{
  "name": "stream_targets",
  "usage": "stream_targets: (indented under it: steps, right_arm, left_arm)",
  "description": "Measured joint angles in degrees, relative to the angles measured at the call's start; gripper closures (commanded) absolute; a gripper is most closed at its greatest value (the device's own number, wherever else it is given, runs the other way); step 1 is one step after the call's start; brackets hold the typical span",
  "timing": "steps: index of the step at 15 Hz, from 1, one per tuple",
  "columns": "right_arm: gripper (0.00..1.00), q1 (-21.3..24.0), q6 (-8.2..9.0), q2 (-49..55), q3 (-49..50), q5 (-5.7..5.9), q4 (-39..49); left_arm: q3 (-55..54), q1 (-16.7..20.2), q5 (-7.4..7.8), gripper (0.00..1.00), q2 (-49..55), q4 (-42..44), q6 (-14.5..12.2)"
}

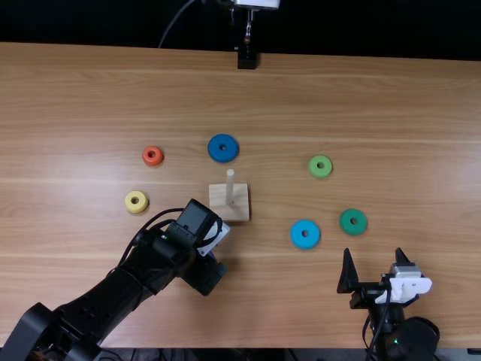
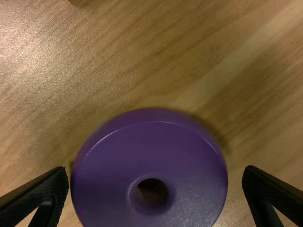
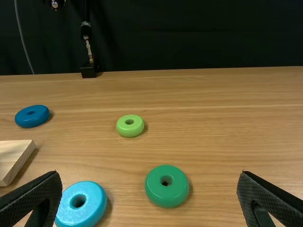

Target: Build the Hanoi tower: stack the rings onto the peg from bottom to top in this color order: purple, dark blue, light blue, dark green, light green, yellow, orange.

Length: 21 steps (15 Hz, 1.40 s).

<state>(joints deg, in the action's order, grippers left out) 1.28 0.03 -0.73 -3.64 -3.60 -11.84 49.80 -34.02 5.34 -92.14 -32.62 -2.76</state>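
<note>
The purple ring point(image 2: 113, 189) is found flat on the table point(image 1: 421, 135), toward its near edge and left of the middle; in the top view it is almost wholly covered by the left gripper point(image 1: 203, 274), and in the left wrist view its lower rim is cut off. It is flanked by that gripper's fingers, which are spread wider than the ring and have nothing gripped. The right gripper point(image 1: 374, 253) is held wide apart and empty near the table's near edge, right of the middle. Near the table's middle the peg point(image 1: 230, 184) is carried upright by its square wooden base point(image 1: 218, 197), which is partly cut off in the right wrist view. Beyond it, toward the far edge, lies the dark blue ring point(image 1: 215, 148). The orange ring point(image 1: 147, 158) and yellow ring point(image 1: 129, 206) are placed toward the left edge, the light green ring point(image 1: 314, 174), dark green ring point(image 1: 346, 227) and light blue ring point(image 1: 297, 240) right of the base. The light blue ring is clipped in the right wrist view. At the table's far edge a black stand point(image 1: 246, 59) is cropped above.
</note>
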Motion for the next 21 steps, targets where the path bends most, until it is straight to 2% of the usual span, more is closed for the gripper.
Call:
stream_targets:
  steps: [3,6,11,13,15,18,21]
  right_arm:
    - [0.00,0.00,0.00,0.00,0.00,0.00,-0.04]
    - [0.00,0.00,0.02,0.00,0.00,0.02,-0.04]
    - [0.00,0.02,0.02,0.00,0.00,0.00,-0.04]
    - [0.00,0.00,0.04,0.00,0.00,0.00,-0.04]
    - [0.00,0.02,0.00,0.00,0.00,-0.02,-0.04]
    - [0.00,0.00,0.02,0.00,0.02,0.00,-0.02]
    - [0.00,0.00,0.00,0.00,0.00,-0.02,-0.02]
  left_arm:
    - [-0.02,0.00,0.00,0.64,0.00,0.00,0.02]
    - [-0.02,0.00,-0.02,0.98,0.00,0.02,0.04]
    - [0.07,0.26,-0.63,1.00,0.02,-1.20,0.52]
    - [1.46,1.81,-1.14,1.00,0.39,-6.75,1.84]
    - [6.43,3.30,-1.81,1.00,1.86,-16.00,2.84]
    - [16.04,5.95,-1.97,1.00,2.97,-27.02,3.06]
    - [25.64,6.64,-2.12,1.00,2.95,-32.28,3.06]
